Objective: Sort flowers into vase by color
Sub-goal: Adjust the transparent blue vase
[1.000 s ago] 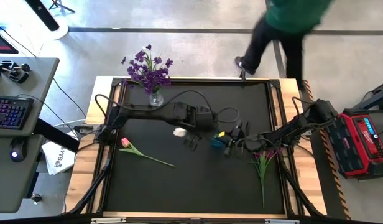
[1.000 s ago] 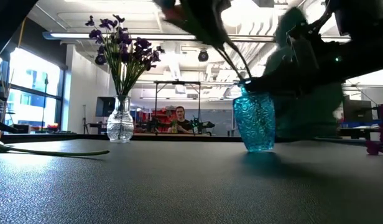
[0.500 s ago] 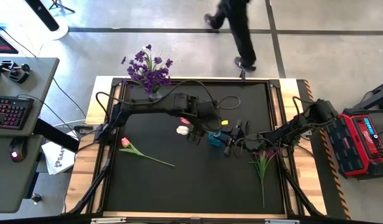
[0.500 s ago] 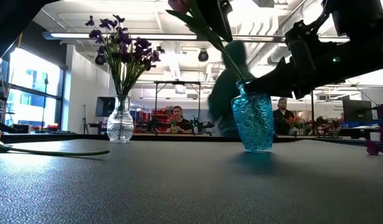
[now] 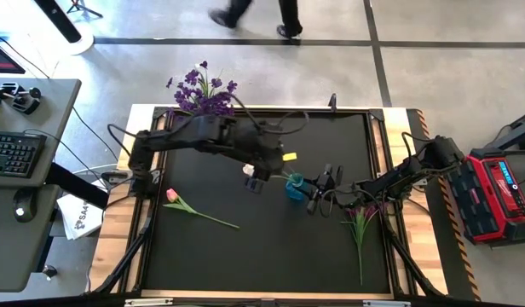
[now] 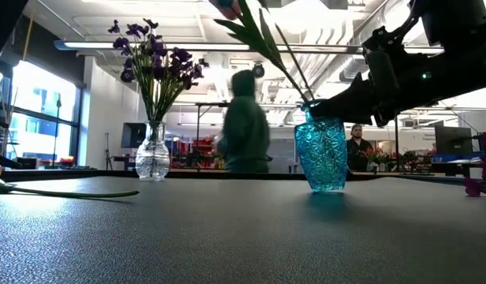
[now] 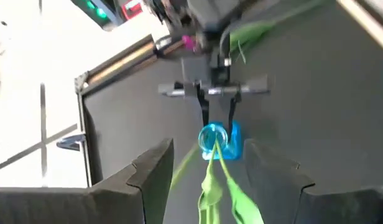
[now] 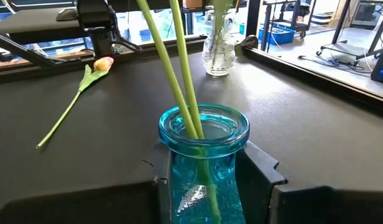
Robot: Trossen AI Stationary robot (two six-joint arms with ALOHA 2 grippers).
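Note:
A blue glass vase [image 5: 294,187] stands near the table's middle, with two tulip stems [image 8: 179,81] in it. The stems lean toward the left; a white bud [image 5: 248,170] shows at their top. My right gripper [image 5: 316,193] is shut on this vase. My left gripper [image 5: 257,182] hovers open above the tulips, its fingers [image 7: 151,177] on either side of the leaves without touching them. A clear vase [image 6: 152,154] at the far edge holds purple sprays [image 5: 204,92]. A pink tulip [image 5: 179,201] lies flat at the left. More purple sprays [image 5: 361,220] lie at the right. My right gripper clasps the blue vase's body [image 8: 179,180], just under the rim, between its two fingers. The fingers come in nearly level from the table's right side. The vase stands upright with its base on the table.
The black mat has a raised frame [image 5: 382,162] around it. The clear vase [image 8: 217,50] stands beyond the blue one. A person [image 6: 244,122] walks past behind the table. A desk with a keyboard [image 5: 11,152] is off the left side.
My left gripper has come away from the tulips and risen, leaving the top of the low view. It has drawn back a little toward the far left. The tulips stay leaning in the blue vase. A person has walked across behind the table.

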